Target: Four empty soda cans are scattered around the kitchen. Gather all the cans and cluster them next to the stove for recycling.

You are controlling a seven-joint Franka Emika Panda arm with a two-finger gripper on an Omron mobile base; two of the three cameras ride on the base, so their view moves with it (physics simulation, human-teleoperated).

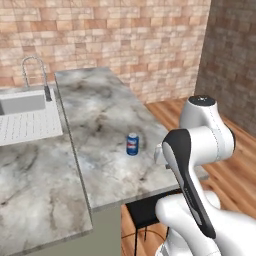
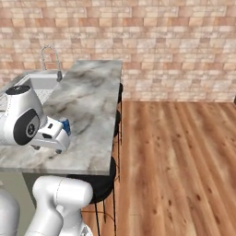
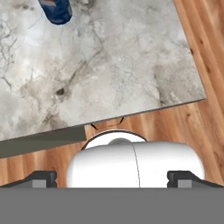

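Observation:
One soda can (image 1: 132, 144), blue with white and red and a silver top, stands upright on the marble counter (image 1: 105, 115) near its right edge. In the right base view the can (image 2: 66, 125) peeks out from behind my white hand. In the hand view the can (image 3: 54, 11) sits at the top left, well away from my gripper (image 3: 113, 178). The gripper hangs over the counter's edge, open wide, with nothing between its dark fingertips (image 3: 41, 178). The stove is out of view.
A white sink (image 1: 25, 120) with a curved steel faucet (image 1: 37, 75) lies left of the can. A black round stool (image 2: 99, 184) stands under the counter's edge. Wood plank floor (image 2: 175, 152) stretches to the right, with brick-tile walls behind.

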